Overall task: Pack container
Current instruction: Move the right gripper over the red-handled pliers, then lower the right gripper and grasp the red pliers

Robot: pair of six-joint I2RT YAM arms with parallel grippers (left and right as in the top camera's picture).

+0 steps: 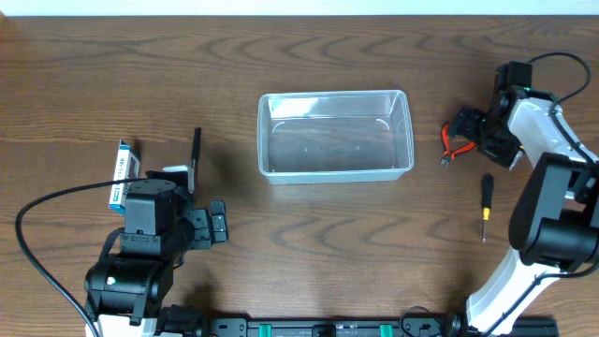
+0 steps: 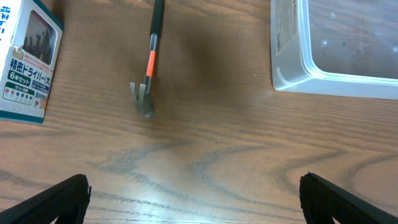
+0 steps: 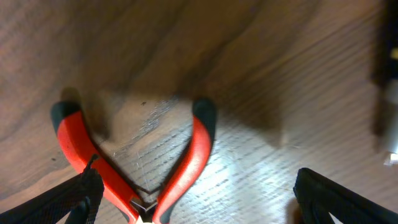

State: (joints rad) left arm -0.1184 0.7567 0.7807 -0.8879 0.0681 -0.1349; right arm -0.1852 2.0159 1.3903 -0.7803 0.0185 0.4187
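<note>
Seen from overhead, the clear plastic container, a smooth tub with rounded corners, sits empty at mid-table with tools lying loose on either side, apparently waiting to be packed. In the left wrist view, the left gripper is spread wide and holds nothing, with a slim black-handled claw hammer nearby on the wood. In the right wrist view, the right gripper is open and straddles the red-handled pliers, seemingly lined up to grasp them.

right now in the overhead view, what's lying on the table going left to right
blue-and-white box → black-handled hammer → clear tub → red pliers → screwdriver
</note>
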